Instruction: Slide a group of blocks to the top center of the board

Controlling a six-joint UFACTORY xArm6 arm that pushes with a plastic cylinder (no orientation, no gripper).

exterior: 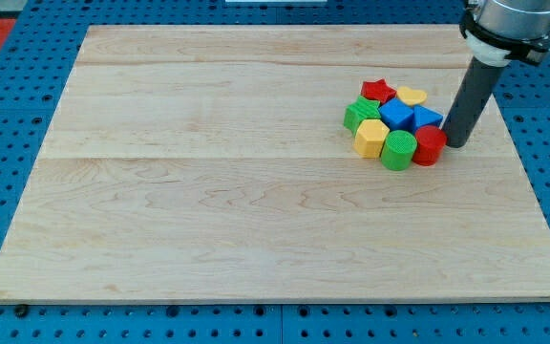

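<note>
Wooden board (208, 191) carries one tight cluster of blocks, and I will place everything against the red cylinder (430, 146), which sits at the cluster's lower right. Farthest to its left is a green block (359, 115), shape unclear, with a yellow hexagon-like block (371, 138) just below that, touching it. Next comes a green cylinder (399, 150) pressed against the red cylinder's left side. Above and left of the red cylinder lie a blue cube (396, 115) and a red star (378, 91); above it, a yellow heart (411, 96) and a second blue block (427, 118). My tip (456, 144) rests just right of the red cylinder, touching or nearly so; I cannot tell which. I have no jaws to open or close, so I hold nothing and can only shove. The whole group lies to the right of the top centre, a little too low. My worry is that a push from this side bears on one round block at the cluster's corner. It may roll off my tip, or squeeze between its neighbours and split the pack, leaving the star and heart behind. A push aimed too high could drive blocks toward the board's top edge.
</note>
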